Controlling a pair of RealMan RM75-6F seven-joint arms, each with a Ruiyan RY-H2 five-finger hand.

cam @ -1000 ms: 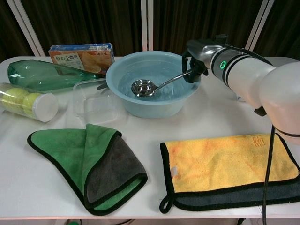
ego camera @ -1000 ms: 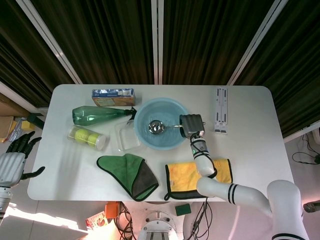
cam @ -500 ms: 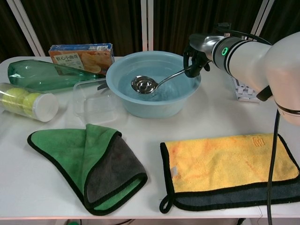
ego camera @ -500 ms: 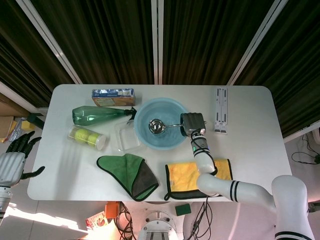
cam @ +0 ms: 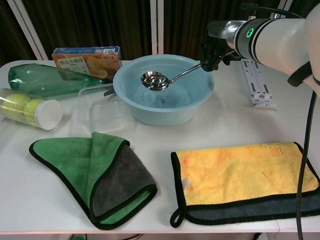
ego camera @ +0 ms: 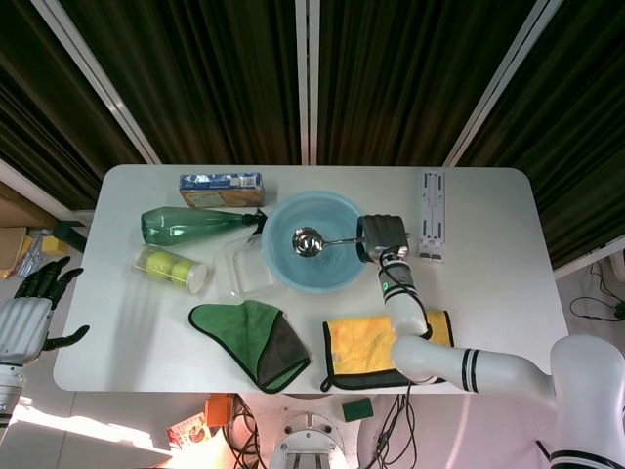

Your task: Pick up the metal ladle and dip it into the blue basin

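Note:
The metal ladle (ego camera: 309, 240) (cam: 155, 80) hangs above the blue basin (ego camera: 278, 266) (cam: 150, 112), its bowl over the basin's middle and its handle running right. My right hand (ego camera: 381, 237) (cam: 216, 50) grips the handle's end above the basin's right rim. My left hand (ego camera: 29, 315) hangs off the table's left edge, holding nothing, fingers apart; the chest view does not show it.
A green bottle (ego camera: 190, 224), a tube of tennis balls (ego camera: 171, 269), a clear container (ego camera: 246, 266) and a box (ego camera: 222, 190) lie left of the basin. A green cloth (cam: 100, 175) and a yellow cloth (cam: 245, 175) lie in front. A white strip (ego camera: 433, 215) lies to the right.
My right hand has risen, lifting the ladle's bowl from inside the basin to above its rim. The left hand has stayed still.

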